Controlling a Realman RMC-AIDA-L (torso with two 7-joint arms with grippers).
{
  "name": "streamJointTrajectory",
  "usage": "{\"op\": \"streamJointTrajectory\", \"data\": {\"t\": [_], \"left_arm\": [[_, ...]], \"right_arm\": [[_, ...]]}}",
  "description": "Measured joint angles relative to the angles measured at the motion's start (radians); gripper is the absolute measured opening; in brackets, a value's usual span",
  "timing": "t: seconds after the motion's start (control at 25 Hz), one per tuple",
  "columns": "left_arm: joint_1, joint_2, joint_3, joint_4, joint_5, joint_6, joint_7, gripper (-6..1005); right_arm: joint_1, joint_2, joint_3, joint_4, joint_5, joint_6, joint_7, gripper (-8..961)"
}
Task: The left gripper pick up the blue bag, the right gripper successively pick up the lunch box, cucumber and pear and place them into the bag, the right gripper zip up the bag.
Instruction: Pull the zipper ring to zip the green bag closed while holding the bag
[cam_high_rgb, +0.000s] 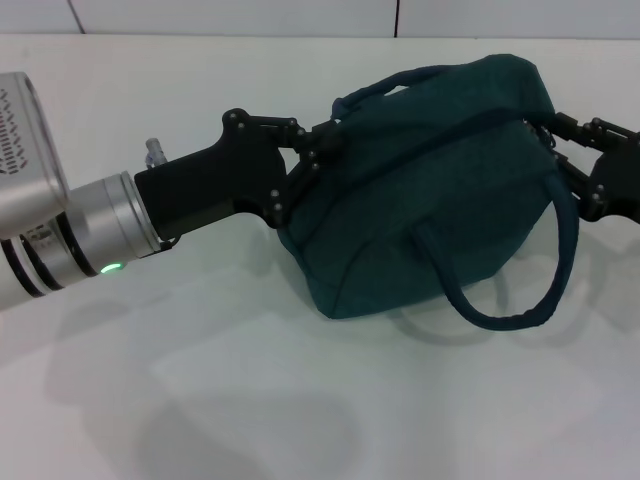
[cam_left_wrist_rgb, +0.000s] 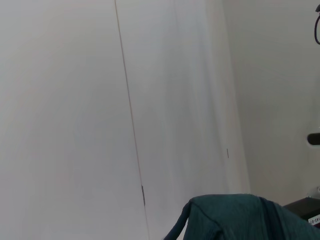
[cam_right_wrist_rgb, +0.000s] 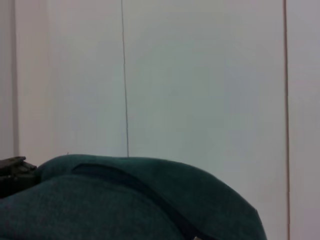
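- The left gripper (cam_high_rgb: 318, 160) sits nearest the head camera, its silver wrist large in the foreground; its black jaws are closed onto the near end of the blue bag (cam_high_rgb: 430, 190), pinching fabric close to where one handle (cam_high_rgb: 375, 92) joins
- The bag bulges full and lies tilted, its closure seam running from the left jaws across to the right jaws; the loose handle (cam_high_rgb: 520, 290) droops down toward the white table (cam_high_rgb: 200, 400) below both jaws
- The right gripper (cam_high_rgb: 555, 140) is at the far end of the bag, opposite the left jaws, its fingers pressed against the fabric at the seam's end; whether they are clamped on a zip pull cannot be told, since the tips are lost against the cloth
- Lunch box, cucumber and pear are nowhere in view; judging by the swollen shape they are probably inside already, so the step in hand looks like the zipping, near its end or just finished
- To do this well, the left jaws should keep their grip firm and pull slightly away from the right jaws, so the seam stays taut and straight between them
- The right jaws should travel along the seam line only, not lift off it, or the slider may bind on bunched cloth
- Mind the drooping handle: it should stay clear of the seam line
- The wrist views show mostly bag fabric and bare wall, with part of a gripper at the edge
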Motion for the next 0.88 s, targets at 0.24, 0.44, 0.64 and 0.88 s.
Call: {"op": "streamJointTrajectory", "data": {"t": [0.24, 0.44, 0.64, 0.88], "left_arm": [[0.0, 0.0, -0.003, 0.0, -0.001, -0.002, 0.001, 54], [0.0, -0.001, -0.004, 0.0, -0.002, -0.003, 0.002, 54], [0.0, 0.0, -0.004, 0.0, -0.006, -0.005, 0.002, 54], [0.0, -0.002, -0.007, -0.002, -0.01, -0.008, 0.002, 53]], "right_arm": [[-0.022, 0.016, 0.048, -0.025, -0.006, -0.008, -0.012, 174], [-0.025, 0.017, 0.051, -0.026, -0.006, -0.008, -0.012, 119], [-0.027, 0.018, 0.052, -0.028, -0.006, -0.012, -0.024, 64], [-0.072, 0.034, 0.066, -0.075, 0.01, -0.027, -0.084, 36]]}}
